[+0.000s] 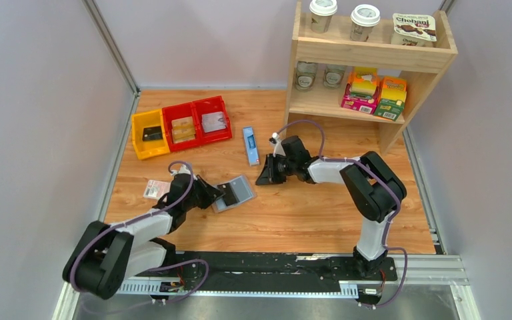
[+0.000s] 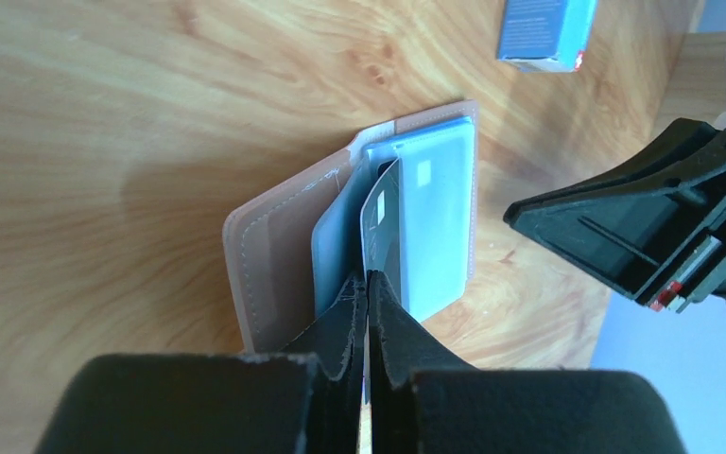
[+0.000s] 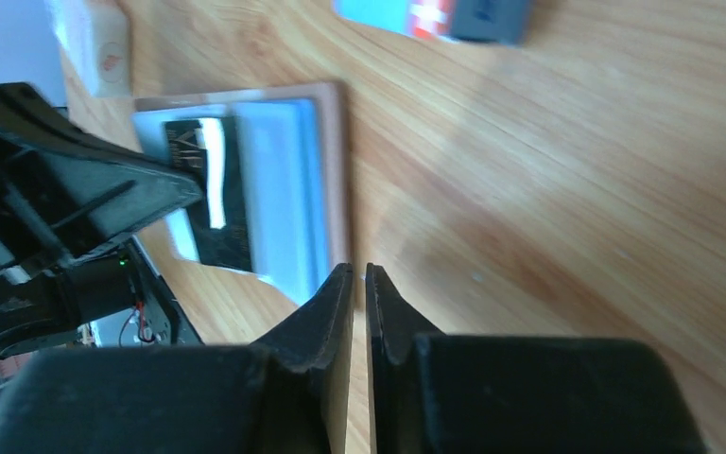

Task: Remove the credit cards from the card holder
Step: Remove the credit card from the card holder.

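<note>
The card holder lies open on the wooden table, a little left of the middle, with its pale blue inside facing up. The left gripper is at the near-left edge of the holder. Its fingers are pressed together on one dark credit card, which stands tilted and is partly out of its slot. The right gripper hangs just to the right of the holder, low over the wood. Its fingers are almost together, with only a thin slit between them and nothing in it.

The right gripper is the nearest thing on the holder's right side. On the far side, near the holder, lies a long narrow blue box. A pink-and-white packet lies just left of the left arm's wrist. At the far left a yellow bin and two red bins stand in a row, with small things inside. A wooden shelf with cups, jars and cartons stands at the far right, well apart from the holder.

Open wood stretches from the holder toward the black rail at the near edge, and to the right under the right arm. Grey walls close the table on the left, far and right sides.
</note>
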Robot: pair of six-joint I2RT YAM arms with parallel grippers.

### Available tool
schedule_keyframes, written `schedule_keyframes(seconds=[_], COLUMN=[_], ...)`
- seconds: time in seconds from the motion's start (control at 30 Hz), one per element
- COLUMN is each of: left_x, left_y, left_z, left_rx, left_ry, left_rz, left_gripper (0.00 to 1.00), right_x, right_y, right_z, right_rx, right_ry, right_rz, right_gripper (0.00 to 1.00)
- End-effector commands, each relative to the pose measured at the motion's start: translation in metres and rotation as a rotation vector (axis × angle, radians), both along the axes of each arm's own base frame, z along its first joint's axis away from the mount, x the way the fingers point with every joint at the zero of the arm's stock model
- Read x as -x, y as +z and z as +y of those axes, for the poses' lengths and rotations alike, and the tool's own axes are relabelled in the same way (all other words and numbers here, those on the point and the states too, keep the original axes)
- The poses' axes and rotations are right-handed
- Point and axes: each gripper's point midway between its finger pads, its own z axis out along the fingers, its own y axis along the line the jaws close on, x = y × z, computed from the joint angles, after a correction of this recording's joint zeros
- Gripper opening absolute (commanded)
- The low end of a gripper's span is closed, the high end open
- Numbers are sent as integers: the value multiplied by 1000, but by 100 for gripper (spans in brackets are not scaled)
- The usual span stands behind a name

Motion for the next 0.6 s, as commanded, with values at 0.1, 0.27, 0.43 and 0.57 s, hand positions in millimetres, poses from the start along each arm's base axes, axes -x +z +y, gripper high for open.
schedule_keyframes(seconds=[0.1, 0.27, 0.43, 0.57], left_x=[-18, -22, -18, -14], left_y=[5, 7, 6, 11], left_z=[-26, -32, -22, -10], left_rx=[82, 79, 57, -3], left_ry=[-47, -66, -26, -8], left_rz=[-36, -44, -53, -67], left_gripper=[0, 0, 0, 0], right_x=[-11, -13, -3, 3], right_y=[57, 35, -7, -34], right_z=[48, 54, 42, 22], right_rx=[-135, -117, -30, 59], right_ry=[53, 61, 47, 14], right_rz=[-103, -40, 49, 94], right_gripper=[13, 14, 12, 10])
